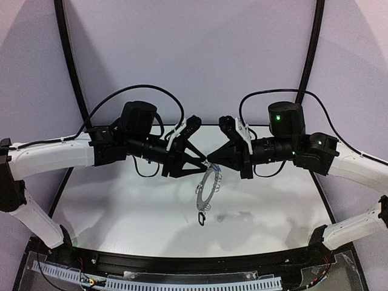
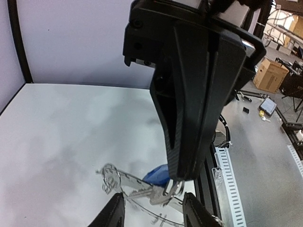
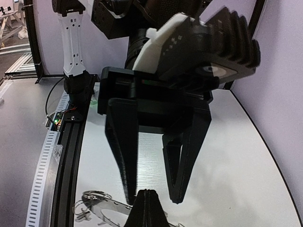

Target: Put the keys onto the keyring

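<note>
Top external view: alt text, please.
The right gripper, shut, holds a hanging keyring above a white table, a black-tagged key dangling from its bottom. The left gripper, open, meets it tip to tip.

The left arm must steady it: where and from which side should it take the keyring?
Pinch the flat band of the keyring across its faces, on the upper arc beside the shut right gripper, coming from the left. It hangs from that top grip, so lower down it would probably swing, and the black tag dangles there.
</note>
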Action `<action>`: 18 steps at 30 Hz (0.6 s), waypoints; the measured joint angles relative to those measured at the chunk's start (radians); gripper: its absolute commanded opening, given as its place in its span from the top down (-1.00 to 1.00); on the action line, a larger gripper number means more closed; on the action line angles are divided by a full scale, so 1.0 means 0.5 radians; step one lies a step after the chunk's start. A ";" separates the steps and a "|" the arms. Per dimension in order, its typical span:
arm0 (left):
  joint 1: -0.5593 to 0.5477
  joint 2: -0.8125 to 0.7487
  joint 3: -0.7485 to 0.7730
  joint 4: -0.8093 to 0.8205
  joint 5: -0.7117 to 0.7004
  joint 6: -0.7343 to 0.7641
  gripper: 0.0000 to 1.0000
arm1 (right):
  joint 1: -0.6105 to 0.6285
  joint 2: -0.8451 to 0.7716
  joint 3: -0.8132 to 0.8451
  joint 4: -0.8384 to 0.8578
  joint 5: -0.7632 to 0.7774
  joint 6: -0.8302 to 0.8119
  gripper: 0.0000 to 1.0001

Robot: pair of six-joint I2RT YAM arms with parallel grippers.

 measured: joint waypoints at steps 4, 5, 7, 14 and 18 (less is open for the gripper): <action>0.000 0.012 0.008 0.006 -0.009 -0.015 0.88 | 0.005 0.014 0.003 0.004 0.002 0.003 1.00; 0.000 0.017 0.008 0.007 -0.006 -0.020 0.93 | 0.007 0.014 0.005 0.004 0.009 0.004 1.00; 0.000 0.023 0.008 0.007 -0.009 -0.018 0.98 | 0.006 0.015 0.010 0.005 0.024 0.011 1.00; 0.000 0.024 0.008 0.012 -0.068 -0.025 0.98 | 0.006 0.015 0.014 0.005 0.082 0.018 1.00; -0.002 -0.002 -0.068 0.144 -0.134 -0.131 0.98 | 0.006 0.014 0.014 0.002 0.109 -0.057 1.00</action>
